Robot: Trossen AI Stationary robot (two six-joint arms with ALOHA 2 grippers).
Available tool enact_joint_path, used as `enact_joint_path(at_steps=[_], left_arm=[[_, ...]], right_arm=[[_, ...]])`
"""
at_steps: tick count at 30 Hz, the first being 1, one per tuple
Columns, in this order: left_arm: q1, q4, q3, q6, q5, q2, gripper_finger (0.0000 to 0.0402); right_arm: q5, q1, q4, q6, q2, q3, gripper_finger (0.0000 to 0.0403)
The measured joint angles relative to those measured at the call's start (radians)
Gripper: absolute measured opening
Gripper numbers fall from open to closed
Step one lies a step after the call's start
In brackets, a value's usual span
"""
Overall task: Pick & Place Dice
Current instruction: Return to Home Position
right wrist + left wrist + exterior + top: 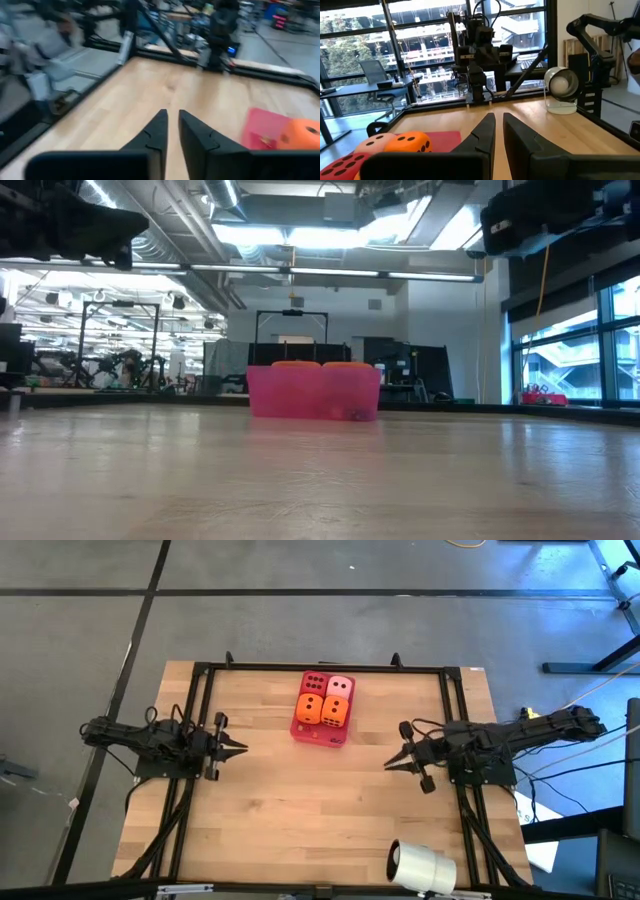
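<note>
Scene: a wooden tabletop (300, 810) seen from above, with one dark robot arm at each side.
Dice location: all four sit packed two by two inside a translucent red tray (318, 737) near the far middle of the tabletop.
Dice order: the red die (314, 683) and the pale pink die (341, 687) are in the far row. The two orange dice (312, 708) are in the near row, all touching their neighbours.
Left gripper (243, 748): drawn to the left side, well apart from the tray. Its fingers (482, 135) are clenched almost together on nothing.
Right gripper (388, 765): drawn to the right side, also well apart from the tray. Its fingers (155, 132) are nearly together and empty.
Task progress: placing looks finished, and only the left arm seems parked.
Handling: the dice look soft, light and rounded at the edges. They would likely squash a little and not break.
Where to hold: two opposite flat faces. Packed this tightly, the outer faces by the tray wall look hard to reach.
Other object: a white roll (420, 865) stands at the near right edge.
Writing: none is readable. The dice carry only dark pips.
</note>
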Motion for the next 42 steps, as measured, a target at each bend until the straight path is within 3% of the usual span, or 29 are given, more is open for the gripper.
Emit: enact_joint_path(at_steps=[3,11,17,23,28,34,42], left_arm=[[0.000,0.000,0.000,-0.019,0.000,0.000,0.0031],[0.000,-0.003,0.000,-0.044,0.001,0.000,0.0031],[0.000,-0.003,0.000,-0.037,0.001,0.000,0.0031],[0.000,-0.002,0.000,-0.051,0.001,0.000,0.0031],[0.000,0.024,0.000,-0.052,0.000,-0.001,0.0031],[0.000,0.011,0.000,-0.060,0.000,-0.001,0.0031],[0.000,-0.003,0.000,-0.061,0.001,0.000,0.0031]], right_arm=[[0.055,0.000,-0.001,-0.002,0.021,0.000,0.0074],[0.056,0.001,0.000,-0.002,0.025,0.000,0.0180],[0.056,0.001,0.000,-0.002,0.025,0.000,0.0227],[0.007,0.000,-0.005,0.069,0.022,0.000,0.0238],[-0.029,0.000,-0.034,-0.054,-0.023,0.000,0.0236],[0.004,-0.021,-0.188,-0.043,-0.187,-0.009,0.0236],[0.039,-0.026,-0.133,-0.007,-0.407,-0.148,0.0236]])
